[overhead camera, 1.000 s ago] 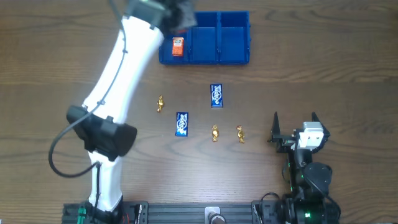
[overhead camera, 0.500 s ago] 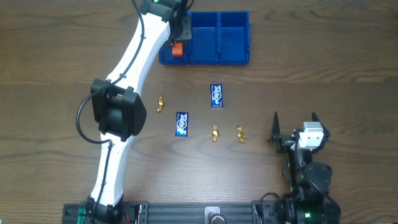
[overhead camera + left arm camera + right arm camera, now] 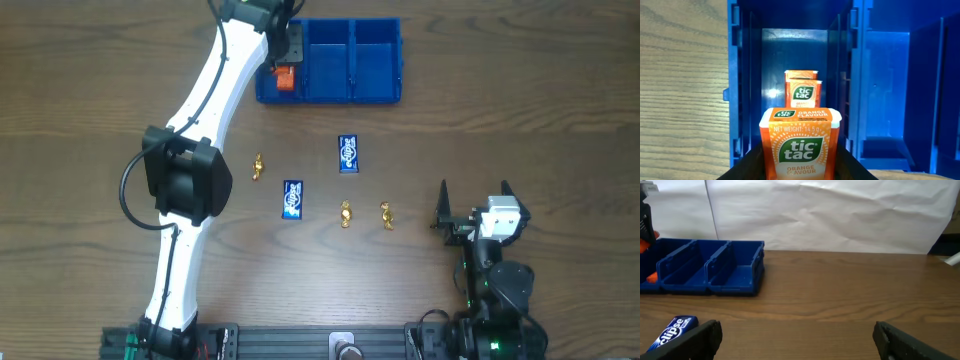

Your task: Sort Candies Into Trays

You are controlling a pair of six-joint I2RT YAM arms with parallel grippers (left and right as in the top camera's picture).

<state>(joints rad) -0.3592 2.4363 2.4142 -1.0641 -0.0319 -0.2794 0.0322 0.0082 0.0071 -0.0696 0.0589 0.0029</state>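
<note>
My left gripper [image 3: 287,48] hangs over the left compartment of the blue three-part tray [image 3: 375,65], shut on an orange candy box [image 3: 801,142]. Two more orange boxes lie in that compartment beyond it. On the table lie two blue candy packs [image 3: 347,153] [image 3: 292,199] and three gold-wrapped candies [image 3: 258,167] [image 3: 345,214] [image 3: 386,215]. My right gripper [image 3: 471,203] sits open at the near right, apart from every candy. In the right wrist view a blue pack [image 3: 675,329] lies near my right gripper [image 3: 800,342], with the tray [image 3: 705,267] farther off.
The tray's middle and right compartments [image 3: 890,85] hold nothing. The left arm [image 3: 180,185] stretches over the table's left side. Bare wood lies to the right of the candies and the tray. A white sheet [image 3: 840,215] hangs behind the table.
The left arm has dropped from high up down over the tray's left compartment, with the orange box in its gripper. The right arm has not moved.
</note>
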